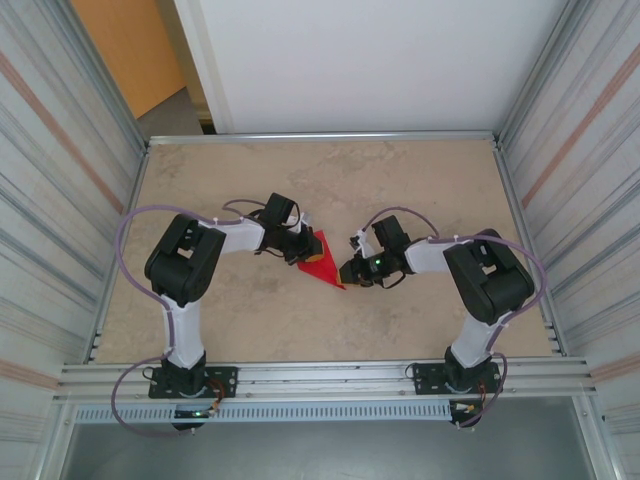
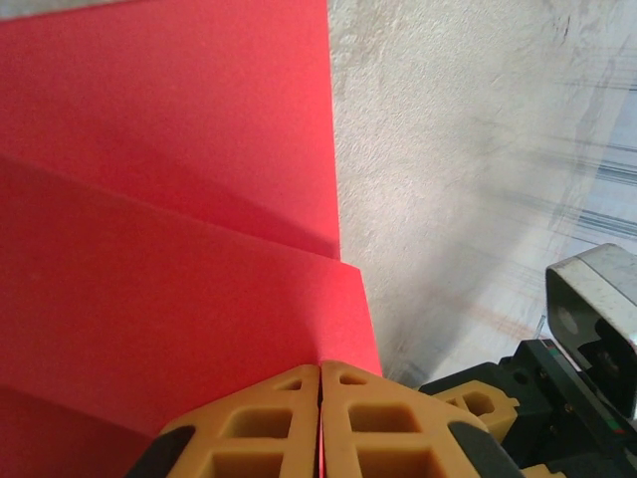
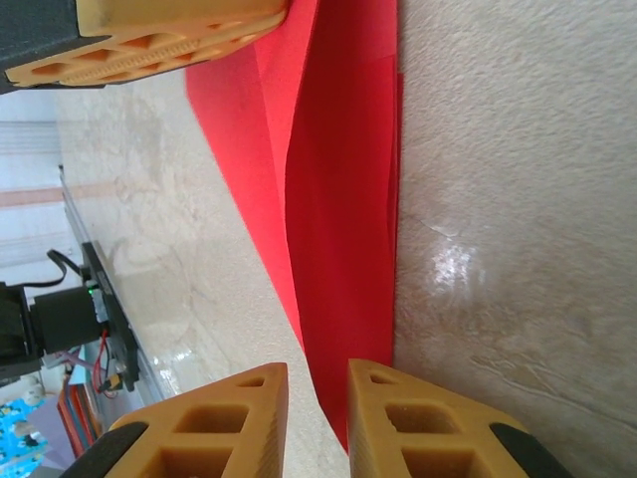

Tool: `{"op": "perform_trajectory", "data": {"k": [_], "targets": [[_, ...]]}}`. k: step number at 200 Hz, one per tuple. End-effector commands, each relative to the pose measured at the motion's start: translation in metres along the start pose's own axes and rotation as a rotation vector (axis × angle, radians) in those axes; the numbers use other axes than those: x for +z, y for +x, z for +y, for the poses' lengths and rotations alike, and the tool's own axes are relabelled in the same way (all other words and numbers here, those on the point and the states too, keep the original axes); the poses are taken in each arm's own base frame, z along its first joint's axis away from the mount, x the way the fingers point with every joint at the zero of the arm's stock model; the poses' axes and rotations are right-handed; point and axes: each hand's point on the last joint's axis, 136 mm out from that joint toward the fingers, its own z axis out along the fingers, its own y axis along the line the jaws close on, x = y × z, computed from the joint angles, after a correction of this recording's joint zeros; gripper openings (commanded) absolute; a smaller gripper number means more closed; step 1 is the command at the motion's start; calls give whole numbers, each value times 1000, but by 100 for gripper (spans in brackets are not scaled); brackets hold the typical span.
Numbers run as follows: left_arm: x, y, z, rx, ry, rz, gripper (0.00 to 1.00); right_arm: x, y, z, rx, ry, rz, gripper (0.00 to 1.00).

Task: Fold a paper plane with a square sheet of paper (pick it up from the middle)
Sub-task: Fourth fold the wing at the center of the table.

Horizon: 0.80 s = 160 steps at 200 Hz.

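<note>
Left wrist: left pincer (image 2: 319, 370) tight on red paper (image 2: 149, 299); right pincer (image 3: 317, 373) narrowly apart.

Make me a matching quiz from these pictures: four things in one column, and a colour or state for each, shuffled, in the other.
Things:
1 left tool
2 right tool
3 red paper
4 table

States:
A pale, marbled surface
B jaws apart
C folded in layers, narrowing to a point
D closed on the paper

Pairs: 1-D; 2-B; 3-C; 4-A
</note>
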Motion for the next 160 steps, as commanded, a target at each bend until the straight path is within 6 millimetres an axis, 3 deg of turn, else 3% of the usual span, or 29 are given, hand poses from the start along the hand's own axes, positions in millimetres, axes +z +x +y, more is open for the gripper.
{"op": "perform_trajectory", "data": {"k": [1,62,160], "targets": [[2,-2,1,9,-1,11,8,3,2,0,-13,2,25,20],[2,-2,4,5,-11,11,8,10,10,-13,12,21,53,12],[3,-6,0,25,3,13,9,11,12,-21,37,43,63,13]]}}
